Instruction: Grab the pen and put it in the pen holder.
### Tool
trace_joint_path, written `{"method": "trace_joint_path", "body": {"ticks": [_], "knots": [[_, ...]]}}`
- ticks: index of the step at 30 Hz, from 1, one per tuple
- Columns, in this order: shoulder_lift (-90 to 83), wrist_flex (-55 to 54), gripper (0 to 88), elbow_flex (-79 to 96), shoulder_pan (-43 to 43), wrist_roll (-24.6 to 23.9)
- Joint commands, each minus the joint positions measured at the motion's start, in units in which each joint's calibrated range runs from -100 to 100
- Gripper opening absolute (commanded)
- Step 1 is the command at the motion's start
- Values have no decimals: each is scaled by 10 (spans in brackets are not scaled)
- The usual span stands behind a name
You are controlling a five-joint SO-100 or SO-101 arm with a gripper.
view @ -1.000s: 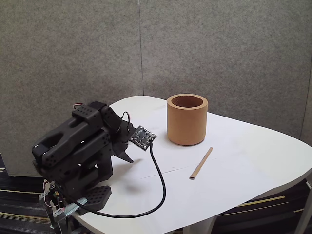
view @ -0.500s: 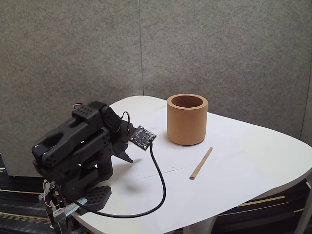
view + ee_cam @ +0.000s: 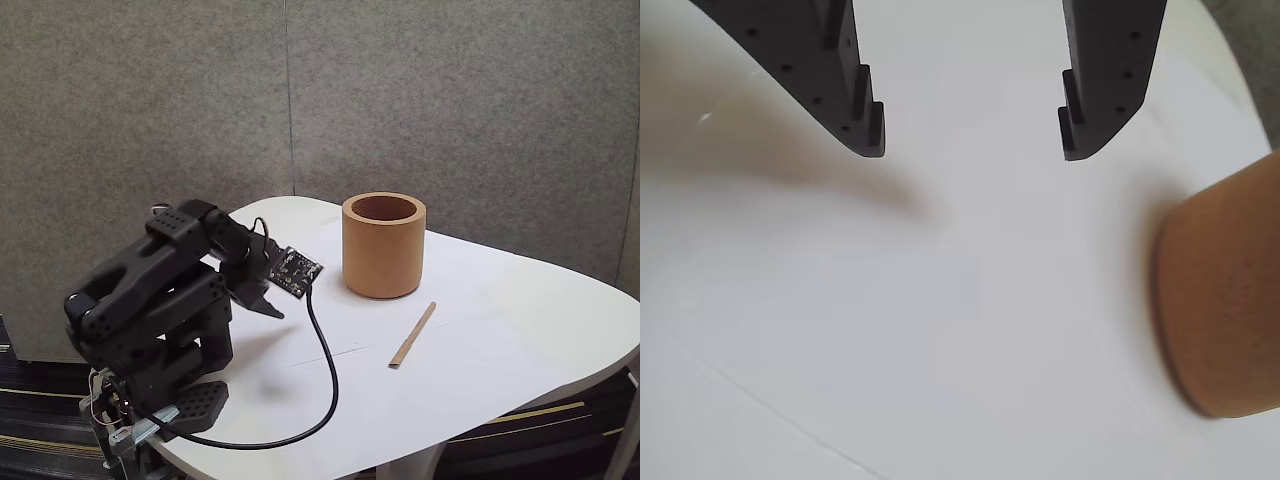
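Note:
The tan-brown pen holder stands upright on the white table, right of the arm in the fixed view. The pen, a thin light tan stick, lies flat on the table in front of and slightly right of the cup. My black gripper hovers low over the table, left of the cup and well away from the pen. In the wrist view my gripper is open with nothing between its two dark fingers, and the pen holder fills the right edge.
A black cable loops from the wrist camera board across the table's front left. The white table has a rounded front edge. Grey fabric panels stand behind it.
The arm has lifted and reached slightly forward toward the cup, raising the gripper a little off the table. The pen and the cup have not moved.

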Motion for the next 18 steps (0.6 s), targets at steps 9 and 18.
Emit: {"method": "trace_joint_path", "body": {"ticks": [9,18], "knots": [[172,-21,242,-256,7,0],[504,-14,242,-662,68,-41]]}}
